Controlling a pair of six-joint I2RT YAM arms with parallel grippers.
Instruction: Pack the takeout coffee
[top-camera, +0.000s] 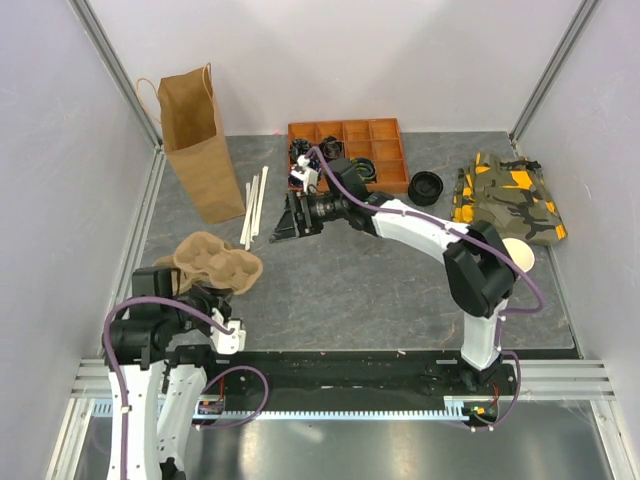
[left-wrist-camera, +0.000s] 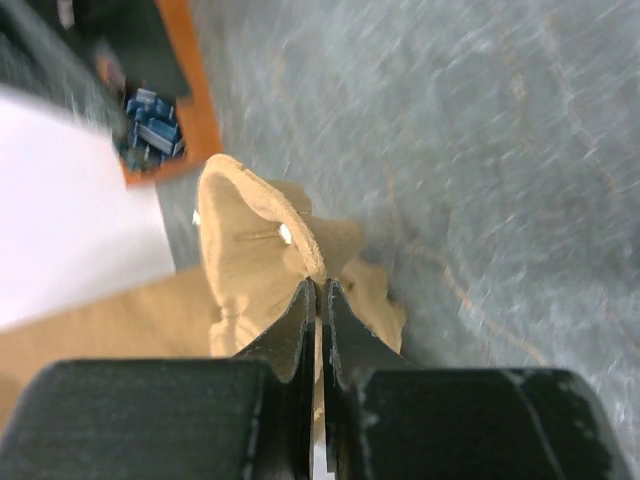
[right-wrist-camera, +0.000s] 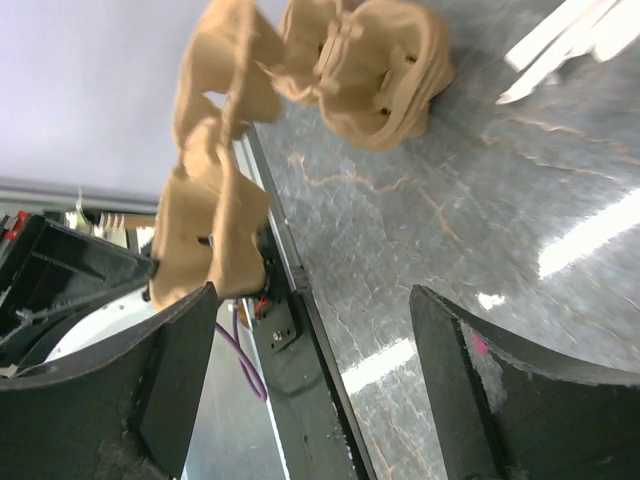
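Note:
No lidded tan coffee cup shows in any view. My left gripper is shut on a thin edge of a tan moulded-pulp cup carrier, at the near left of the table. The carrier also shows in the right wrist view, crumpled and tilted. My right gripper is open and empty. It hovers over the grey tabletop near the middle back, just in front of the orange tray.
A brown paper bag stands upright at the back left. White straws lie beside it. A stack of black lids and a camouflage cloth lie at the back right. A pale round object sits partly behind the right arm.

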